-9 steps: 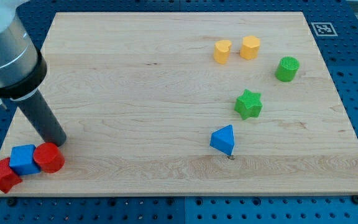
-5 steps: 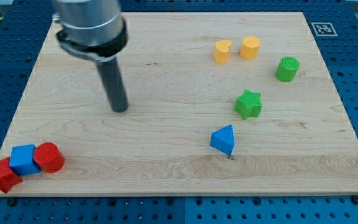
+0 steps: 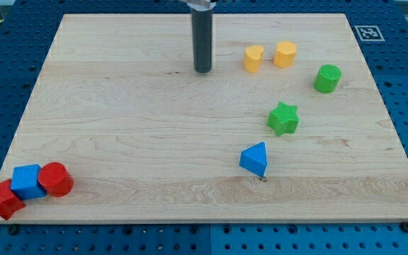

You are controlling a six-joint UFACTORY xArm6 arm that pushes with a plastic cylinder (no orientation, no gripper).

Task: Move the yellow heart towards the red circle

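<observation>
I have no jaws, so my tip (image 3: 202, 70), left of the yellow heart (image 3: 253, 59), must shove this light, hard, likely slippery block from its upper right toward the red circle (image 3: 56, 179).

My tip (image 3: 202, 70) stands left of the heart (image 3: 253, 59); the circle (image 3: 56, 179) lies far bottom-left.

Only 1 part of the robot was visible: a straight, round rod of dark grey, almost black colour. It entered at the upper middle of the frame and its surface was smooth and matte, with a weak lighter stripe of reflection along its length. At the very top edge of the frame, a small piece of a lighter, silver-grey collar was seen around it. My tip (image 3: 202, 71) was flat and plain. No cables, screws or markings could be made out.
</observation>
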